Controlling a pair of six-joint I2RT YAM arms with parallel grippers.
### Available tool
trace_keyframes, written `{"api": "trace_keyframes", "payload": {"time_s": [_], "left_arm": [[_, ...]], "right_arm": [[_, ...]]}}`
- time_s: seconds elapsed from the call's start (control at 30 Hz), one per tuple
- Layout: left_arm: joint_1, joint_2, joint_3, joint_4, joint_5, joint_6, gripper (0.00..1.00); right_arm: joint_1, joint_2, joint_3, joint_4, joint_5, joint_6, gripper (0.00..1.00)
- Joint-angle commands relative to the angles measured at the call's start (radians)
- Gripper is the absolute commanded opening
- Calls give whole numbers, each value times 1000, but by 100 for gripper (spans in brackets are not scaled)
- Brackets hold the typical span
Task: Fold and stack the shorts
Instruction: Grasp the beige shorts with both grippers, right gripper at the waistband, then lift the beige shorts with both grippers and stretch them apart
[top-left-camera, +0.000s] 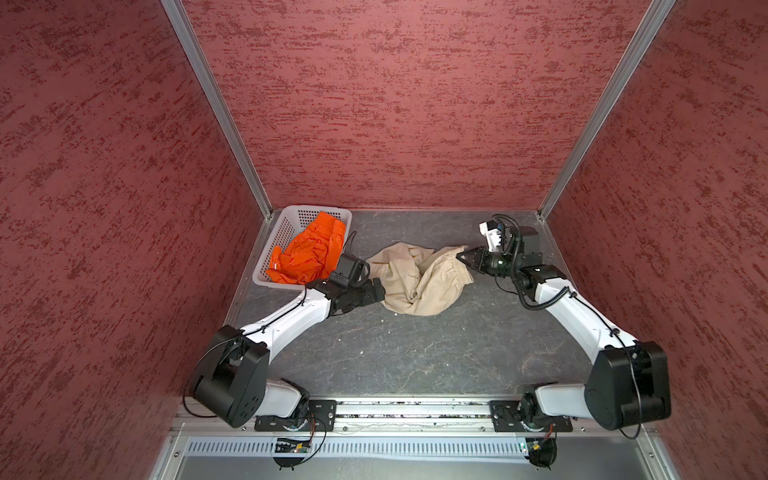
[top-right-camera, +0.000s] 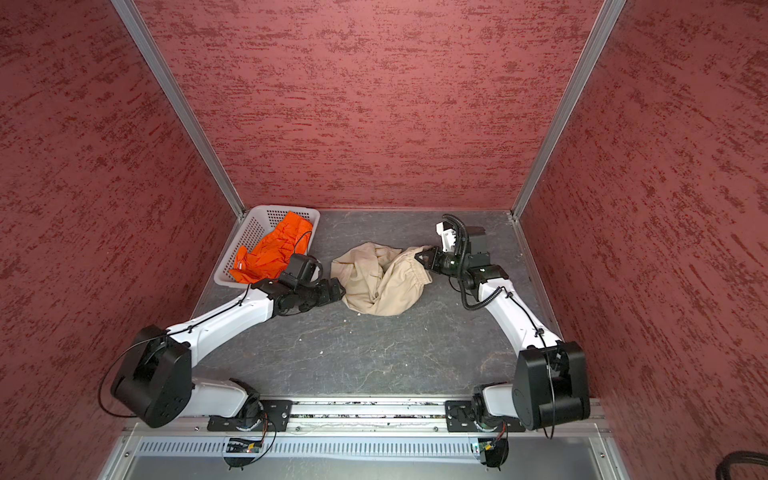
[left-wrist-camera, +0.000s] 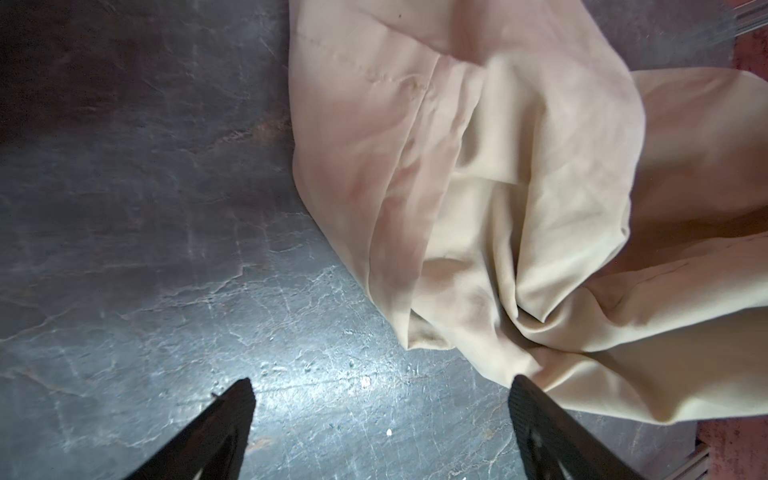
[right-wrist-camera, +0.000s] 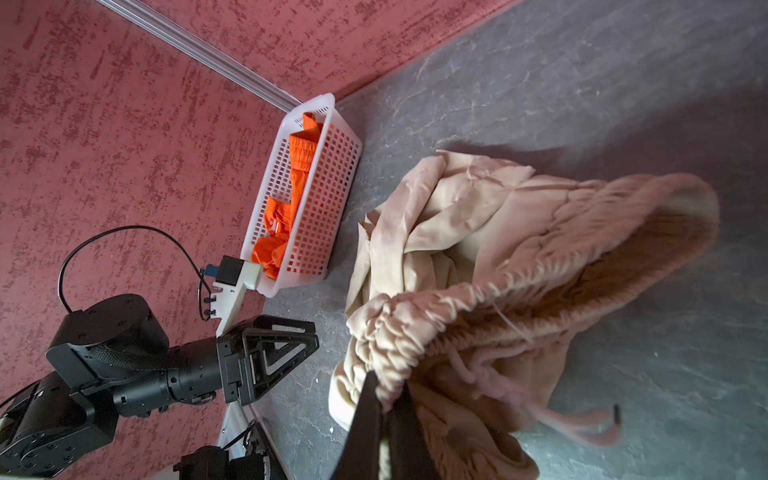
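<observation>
- Right wrist view: the right gripper (right-wrist-camera: 386, 388) is pinched shut on the gathered waistband (right-wrist-camera: 436, 307) of the beige shorts (right-wrist-camera: 478, 249), which lie crumpled in the middle of the table (top-left-camera: 415, 353).
- Left wrist view: the left gripper (left-wrist-camera: 380, 386) is spread wide, empty, just beside the cloth.
- In a top view the orange shorts (top-left-camera: 309, 251) sit bunched in the white basket (top-left-camera: 286, 228).
- Nothing looks folded or stacked yet; both pairs remain.

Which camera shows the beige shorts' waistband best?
The right wrist view: the gathered waistband is close, pinched in the right end effector. Both top views show it small; the left wrist view shows only the beige shorts' plain cloth.
</observation>
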Motion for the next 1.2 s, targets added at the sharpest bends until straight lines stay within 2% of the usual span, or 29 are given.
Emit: {"api": "trace_keyframes", "payload": {"time_s": [0.0, 0.3, 0.4, 0.57, 0.63, 0.77, 0.83, 0.97, 1.17], "left_arm": [[-14, 56, 27, 46, -16, 6, 93], [-30, 240, 189, 75, -113, 73, 82], [-33, 311, 247, 61, -143, 95, 69], [-34, 387, 299, 23, -213, 126, 54], [-31, 386, 304, 3, -238, 137, 40], [-6, 312, 295, -22, -251, 147, 19], [19, 240, 303, -53, -254, 150, 1], [94, 77, 335, -106, -230, 161, 0], [279, -145, 407, -180, -123, 182, 0]], "right_arm": [[-1, -22, -18, -6, 10, -8, 0], [0, -41, -55, -8, 7, -2, 0], [-2, -54, -63, -10, 11, 0, 0], [0, -76, -65, -21, 21, 2, 0], [-3, -83, -60, -28, 26, 1, 0], [-6, -97, -30, -45, 46, 2, 0], [-22, -105, 2, -53, 48, 13, 0], [-96, -126, 80, -34, 22, 52, 0], [-255, -149, 205, 40, -74, 115, 0]]}}
